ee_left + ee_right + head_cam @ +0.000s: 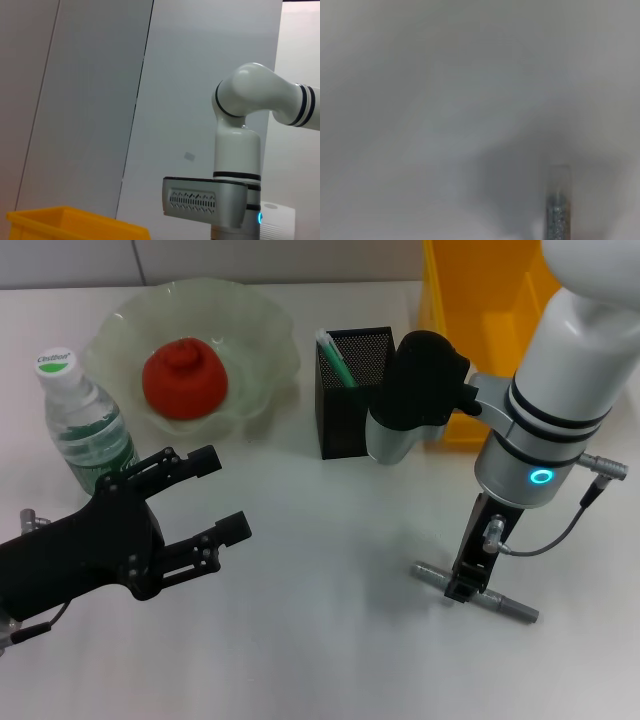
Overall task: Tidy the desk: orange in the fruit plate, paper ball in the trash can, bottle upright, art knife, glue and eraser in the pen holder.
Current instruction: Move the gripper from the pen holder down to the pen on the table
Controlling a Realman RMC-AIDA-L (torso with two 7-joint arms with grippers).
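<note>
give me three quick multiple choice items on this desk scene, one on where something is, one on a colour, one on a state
1. Where is the orange?
A. in the fruit plate
B. in the trash can
C. on the bare desk

2. What colour is the trash can?
A. black
B. yellow
C. green

3. How does the bottle stand?
A. lying on its side
B. upside down
C. upright

Answers:
1. A, the red-orange fruit sits inside the pale-green ruffled bowl.
2. B, the bin to the right of the pen holder is bright yellow.
3. C, its white cap points up, beside the open left gripper. The right gripper is down at a grey stick-shaped item on the desk.
</note>
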